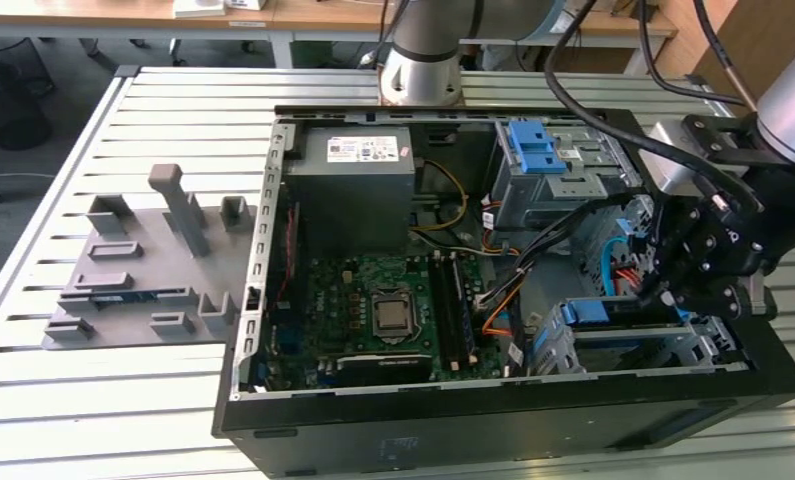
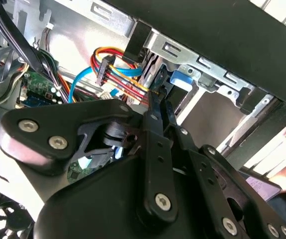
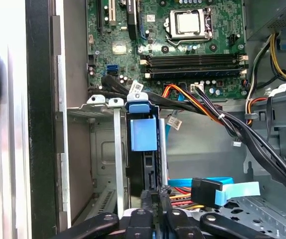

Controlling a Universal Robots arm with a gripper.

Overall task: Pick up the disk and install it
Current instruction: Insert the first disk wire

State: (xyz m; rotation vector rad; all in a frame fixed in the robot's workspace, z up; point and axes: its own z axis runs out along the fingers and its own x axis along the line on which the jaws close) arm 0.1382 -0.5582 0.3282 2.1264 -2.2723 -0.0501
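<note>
Right now your gripper (image 1: pixel 675 292) is down inside the open computer case (image 1: pixel 504 420), at the drive cage (image 1: pixel 637 345) near the exterior view's right. In the first wrist view, its two black fingers (image 3: pixel 148 206) sit very close together, almost shut, with just a thin gap. They pinch the edge of the disk (image 3: pixel 144 149), which stands on its edge in its blue frame inside the metal cage. You can see the blue tab of that frame right above the fingers. In the second wrist view, the fingers (image 2: pixel 155 117) reach up to another blue piece (image 2: pixel 181 78) at the other end of the frame.

So the disk is sitting in the cage slot, and the gripper is touching it with a tight pinch.

Red, orange and blue cables (image 3: pixel 193 107) lie just beside the disk. The green board (image 1: pixel 384 310) lies flat in the middle of the case. A grey holder tray (image 1: pixel 144 280) rests on the table (image 1: pixel 170 110), well apart from the case, on the exterior view's left.
</note>
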